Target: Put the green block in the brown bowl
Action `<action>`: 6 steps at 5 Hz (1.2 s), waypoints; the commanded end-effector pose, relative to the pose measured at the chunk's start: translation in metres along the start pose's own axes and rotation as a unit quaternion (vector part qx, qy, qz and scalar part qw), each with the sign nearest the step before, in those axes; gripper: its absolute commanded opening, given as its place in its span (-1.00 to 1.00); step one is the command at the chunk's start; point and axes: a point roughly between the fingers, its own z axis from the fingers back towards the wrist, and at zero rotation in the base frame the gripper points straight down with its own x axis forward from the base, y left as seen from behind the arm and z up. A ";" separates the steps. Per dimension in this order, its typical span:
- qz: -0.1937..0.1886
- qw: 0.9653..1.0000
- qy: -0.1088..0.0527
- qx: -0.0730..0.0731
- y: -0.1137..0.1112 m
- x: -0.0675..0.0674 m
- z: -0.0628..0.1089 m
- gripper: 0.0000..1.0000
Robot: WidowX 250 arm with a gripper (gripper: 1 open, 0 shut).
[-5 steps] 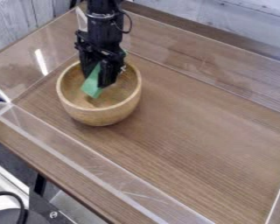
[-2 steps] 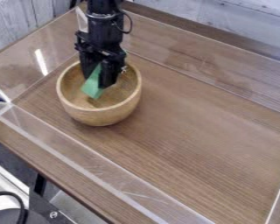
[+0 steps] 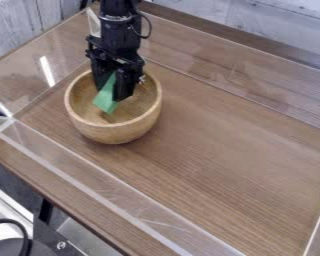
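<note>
My gripper (image 3: 113, 75) pinches the green block (image 3: 109, 97), which I hold tilted within the brown bowl (image 3: 116, 130); the round wooden bowl sits on the wooden table (image 3: 210, 160).

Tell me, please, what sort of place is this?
It looks like a robot test table, perhaps in a laboratory: a black robot arm reaches over a wooden table, and black cables lie at the corner.

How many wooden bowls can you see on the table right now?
1. The brown bowl sits on the table toward its left side, just below the gripper. I see no others.
</note>
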 end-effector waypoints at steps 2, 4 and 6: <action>0.002 0.999 -0.036 0.019 0.004 0.008 0.024 -1.00; 0.003 0.999 -0.039 0.019 0.002 0.009 0.027 -1.00; 0.003 0.999 -0.040 0.019 0.001 0.010 0.029 -1.00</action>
